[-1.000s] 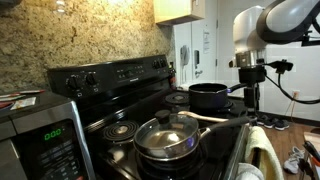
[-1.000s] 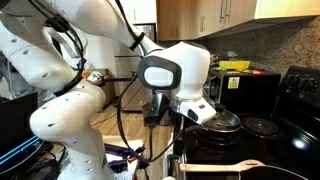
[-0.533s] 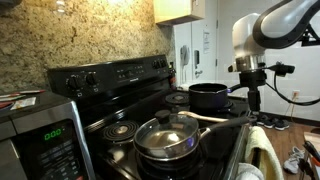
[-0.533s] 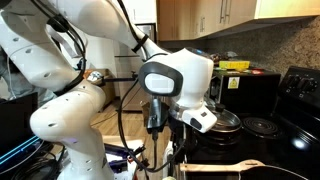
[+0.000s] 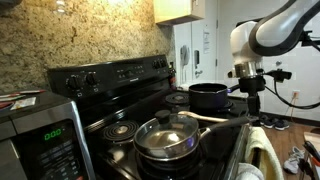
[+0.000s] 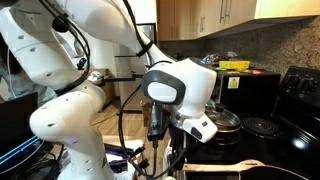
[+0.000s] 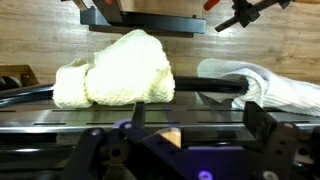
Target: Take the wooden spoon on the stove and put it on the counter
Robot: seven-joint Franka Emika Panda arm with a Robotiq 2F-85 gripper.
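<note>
Below the gripper [image 7: 178,140], the wrist view shows a black oven-door bar [image 7: 200,90] with a pale yellow cloth [image 7: 115,68] bunched over it. A white towel [image 7: 268,85] lies to one side of the hand, and wooden floor shows beyond. The two fingers [image 7: 264,122] stand well apart, with nothing clamped between them.

In an exterior view the hand [image 5: 250,103] hangs pointing down off the front corner of the stove [image 5: 110,75]. The wooden spoon [image 5: 215,117] lies flat front to back across the stove, just under and beside the hand. Its handle end reaches toward the fingers. Its broad head points away from them, toward the back of the stove. Seen from the opposite side, the spoon [image 6: 222,166] sits low and just beside the hand, its head the far end. The fingertips look close to the handle, perhaps short of touching it, though the angle is too poor to be sure.

A black pot [image 5: 208,95] stands on a burner beyond the spoon, near the hand. The microwave [image 5: 40,140] with green digits is well apart from the hand, past the pan.
</note>
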